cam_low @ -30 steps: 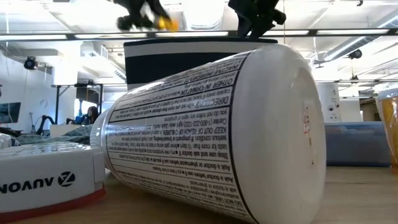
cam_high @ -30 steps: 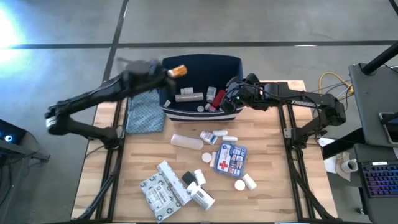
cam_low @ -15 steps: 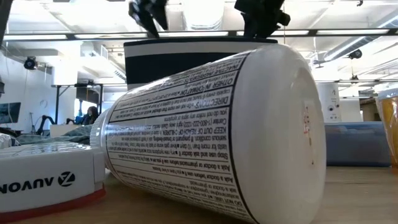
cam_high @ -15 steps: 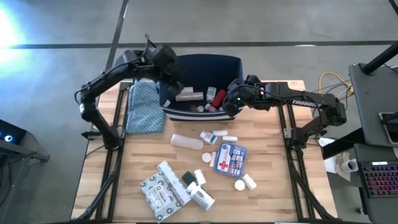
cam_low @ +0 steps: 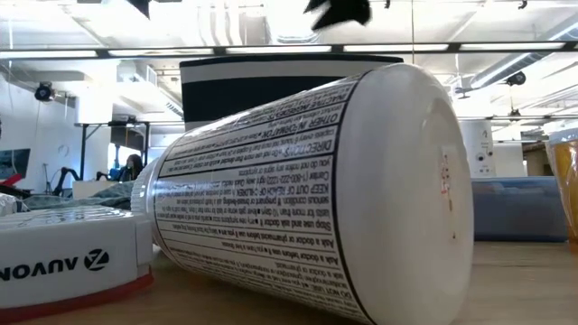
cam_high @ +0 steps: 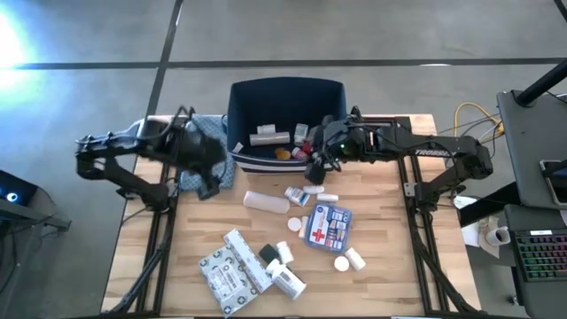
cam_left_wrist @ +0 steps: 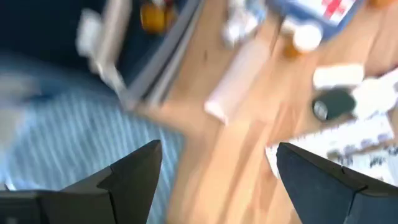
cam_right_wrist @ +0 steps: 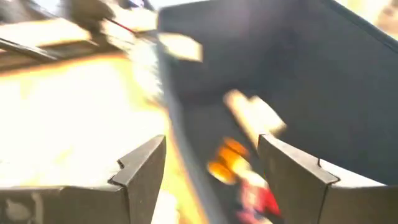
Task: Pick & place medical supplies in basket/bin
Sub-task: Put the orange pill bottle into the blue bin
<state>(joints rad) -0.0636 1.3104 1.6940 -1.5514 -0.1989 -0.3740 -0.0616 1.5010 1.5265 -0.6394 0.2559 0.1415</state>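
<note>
Since the earlier frames the left gripper [cam_high: 208, 168] has left the bin's near-left corner and now sits over the table's left edge, above the blue patterned cloth [cam_high: 197, 151]; the orange bottle it carried a second ago now lies inside the bin [cam_high: 285, 93]. Its fingers [cam_left_wrist: 134, 171] stand spread with nothing between them; beyond them the wrist view shows cloth, bare wood and blurred supplies. The right gripper [cam_high: 321, 162] has shifted from the bin's near-right corner to just outside its front wall, over the table. Its fingers [cam_right_wrist: 144, 165] are also apart and hold nothing; the bin wall and interior lie ahead of them.

Bin contents: a white tube [cam_high: 268, 136] near the centre, the orange bottle [cam_high: 282, 152] at the front wall, a red bottle [cam_high: 310, 142] to the right. Other small items there cannot be told apart.

Outside the bin, on the table: a pale bottle [cam_high: 266, 201] lying flat, small white items [cam_high: 302, 193] just beside the right gripper, the first-aid box [cam_high: 328, 224] with a red cross, white pill bottles [cam_high: 348, 260] beyond it, and grey-white printed packets [cam_high: 229, 263] with more bottles [cam_high: 283, 275] at the front. None of these touches either gripper. In the low view a large white bottle [cam_low: 316, 190] on its side fills the foreground.
</note>
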